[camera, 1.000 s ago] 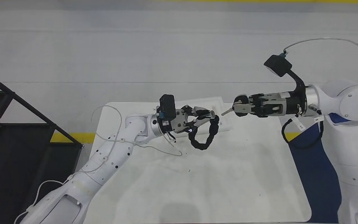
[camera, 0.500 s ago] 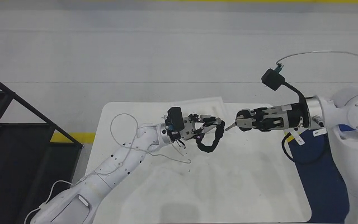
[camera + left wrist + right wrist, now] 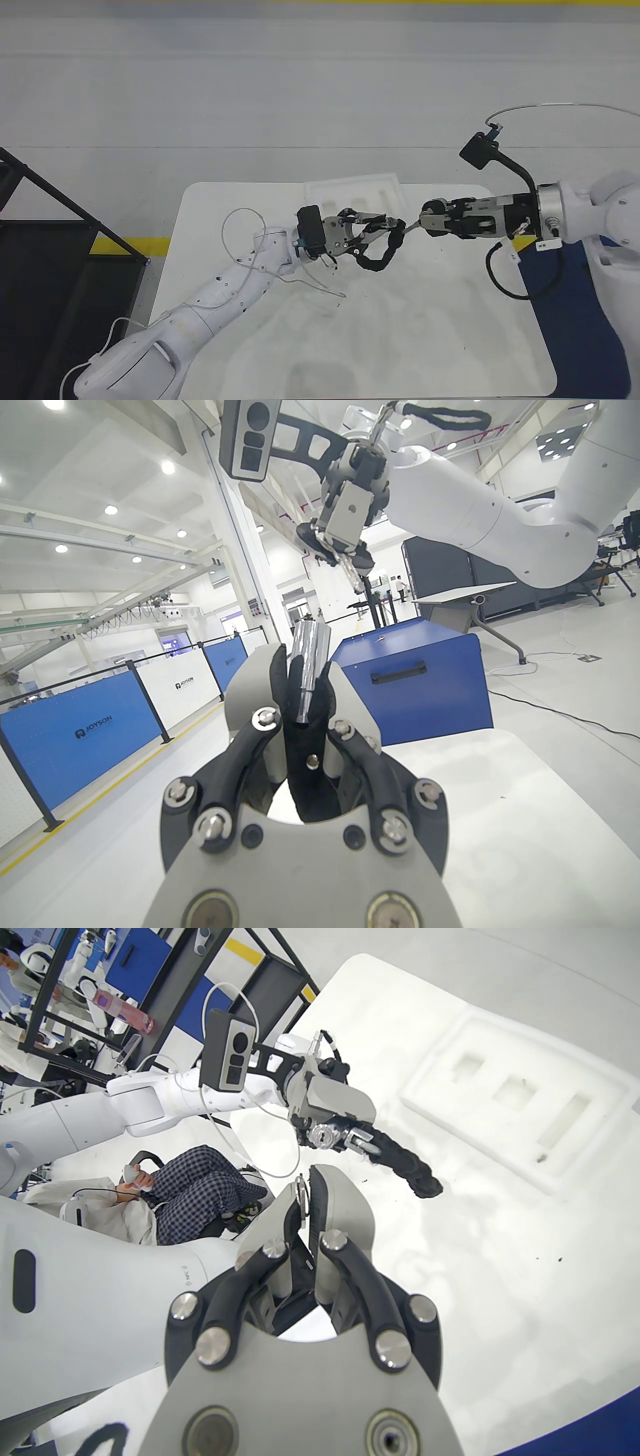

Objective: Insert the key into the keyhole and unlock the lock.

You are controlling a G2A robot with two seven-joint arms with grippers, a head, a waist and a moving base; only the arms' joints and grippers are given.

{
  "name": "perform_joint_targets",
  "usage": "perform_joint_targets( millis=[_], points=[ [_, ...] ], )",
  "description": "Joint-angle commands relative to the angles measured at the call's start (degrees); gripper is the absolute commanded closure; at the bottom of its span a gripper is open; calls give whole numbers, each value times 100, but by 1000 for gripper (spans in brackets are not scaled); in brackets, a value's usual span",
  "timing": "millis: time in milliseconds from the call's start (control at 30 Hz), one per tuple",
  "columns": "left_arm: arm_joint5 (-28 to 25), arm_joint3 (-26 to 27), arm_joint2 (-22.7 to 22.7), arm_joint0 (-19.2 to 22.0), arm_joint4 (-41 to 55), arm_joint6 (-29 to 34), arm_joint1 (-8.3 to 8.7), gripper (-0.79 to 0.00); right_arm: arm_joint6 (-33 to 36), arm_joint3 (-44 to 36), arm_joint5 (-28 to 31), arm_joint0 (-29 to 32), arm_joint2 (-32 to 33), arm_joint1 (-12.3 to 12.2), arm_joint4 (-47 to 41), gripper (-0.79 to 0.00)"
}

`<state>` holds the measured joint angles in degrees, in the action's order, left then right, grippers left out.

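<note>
Chrome at its barrel, the lock (image 3: 307, 660) is pinched between the pressed-in fingers of the left tool (image 3: 304, 685). It is held above the white surface (image 3: 450, 330), its black cable loop (image 3: 376, 262) hanging below and its keyhole face turned toward the key (image 3: 351, 575). The key is clamped in the right tool (image 3: 306, 1195), pointing at the lock and close to the keyhole but apparently not in it. Both pieces look picked up and roughly lined up, with insertion and turning not yet done; a foam tray (image 3: 352, 190) lies beyond.
</note>
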<state>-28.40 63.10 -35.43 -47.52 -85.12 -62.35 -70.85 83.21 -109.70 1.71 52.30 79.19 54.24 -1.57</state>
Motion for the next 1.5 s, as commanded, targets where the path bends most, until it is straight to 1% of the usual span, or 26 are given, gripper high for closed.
perform_joint_targets(
  millis=[0, 133, 233, 1200, 1333, 1467],
  points=[
    [82, -90, 13, 1, -5, -118, -41, 0, -112, 9, -54, 6, -60, -5, 80, 0],
    [314, -270, -3, -18, -40, -216, -102, 0, -375, -3, -140, 17, -118, -22, 319, 0],
    [344, -335, -7, -26, -71, -251, -124, 0, -638, -37, -203, 54, -83, -33, 408, 0],
    [344, -335, -7, -26, -71, -251, -124, 0, -702, -55, -191, 91, -97, -32, 425, 0],
    [562, -186, -74, -170, -167, -35, -109, 0, -781, -239, -157, 166, -254, -41, 547, 0],
    [746, -137, -164, -321, -196, -131, -104, 0, -788, -377, -267, 154, -332, -56, 645, 0]
  ],
)
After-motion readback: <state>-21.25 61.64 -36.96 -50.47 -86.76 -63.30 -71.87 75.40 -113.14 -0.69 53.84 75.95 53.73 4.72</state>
